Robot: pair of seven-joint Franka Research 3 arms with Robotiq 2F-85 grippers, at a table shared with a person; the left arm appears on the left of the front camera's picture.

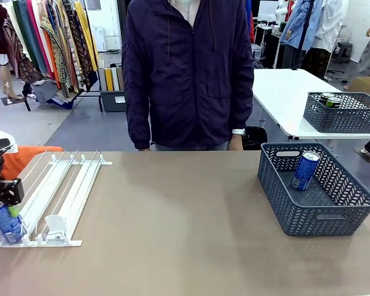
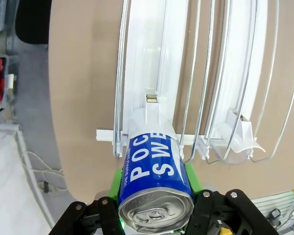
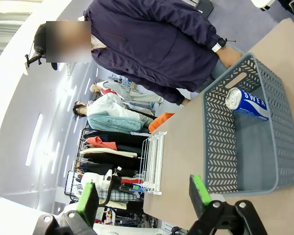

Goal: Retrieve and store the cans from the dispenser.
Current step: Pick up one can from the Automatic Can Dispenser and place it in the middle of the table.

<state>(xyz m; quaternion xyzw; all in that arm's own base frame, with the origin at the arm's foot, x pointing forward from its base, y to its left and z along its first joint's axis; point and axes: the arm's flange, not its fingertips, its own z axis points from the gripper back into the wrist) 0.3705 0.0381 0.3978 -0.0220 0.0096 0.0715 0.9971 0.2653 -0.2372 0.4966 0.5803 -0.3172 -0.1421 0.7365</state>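
Observation:
A blue can (image 2: 156, 171) with white lettering stands at the front end of the dispenser's (image 2: 152, 73) leftmost lane. My left gripper (image 2: 155, 196) is shut on it, green pads (image 2: 116, 180) pressed to both sides. From the front, that can (image 1: 2, 223) and left gripper (image 1: 10, 213) sit at the near left corner of the white dispenser (image 1: 61, 191). A second blue can (image 1: 305, 171) leans inside the dark grey basket (image 1: 333, 219) on the right. My right gripper (image 3: 143, 193) hangs open and empty above the table, short of the basket (image 3: 284, 142) holding that can (image 3: 247, 103).
A person in a dark jacket (image 1: 188, 74) stands at the far edge, hands near the table. A white pusher tab (image 1: 54, 223) sits in a neighbouring lane. Another grey basket (image 1: 342, 117) with cans rests on a separate white table behind.

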